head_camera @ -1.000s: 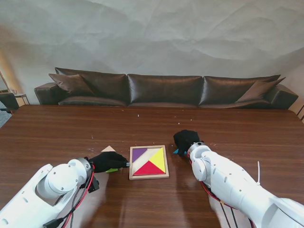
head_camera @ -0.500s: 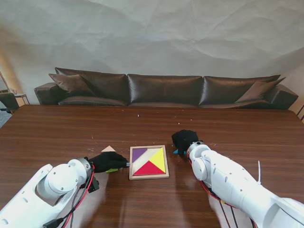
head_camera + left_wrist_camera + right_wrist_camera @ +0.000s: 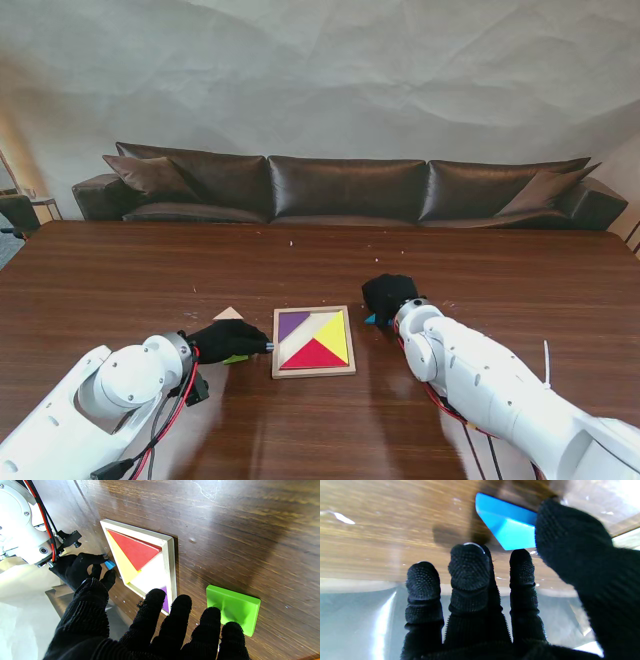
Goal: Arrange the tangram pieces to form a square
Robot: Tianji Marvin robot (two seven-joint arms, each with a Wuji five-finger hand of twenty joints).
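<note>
Tangram pieces, red, yellow and purple, sat in the square wooden tray (image 3: 313, 371), while the right hand (image 3: 390, 295) barely moved, its fingers pinching a blue piece (image 3: 510, 530), and the left hand (image 3: 226, 340) rested spread, holding nothing, by a green block (image 3: 233, 608).

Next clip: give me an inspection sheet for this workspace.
Surface: brown wooden table, small pale specks.
Job's things: tray holding purple, red and yellow pieces, part unfilled; green piece and tan triangle lie loose; blue piece at right hand.
Clutter: nothing seen.
Grippers: left hand open beside tray; right hand on blue piece, grip unclear.
Cables: red and black wires on left arm.
Surroundings: dark sofa, pale wall.
</note>
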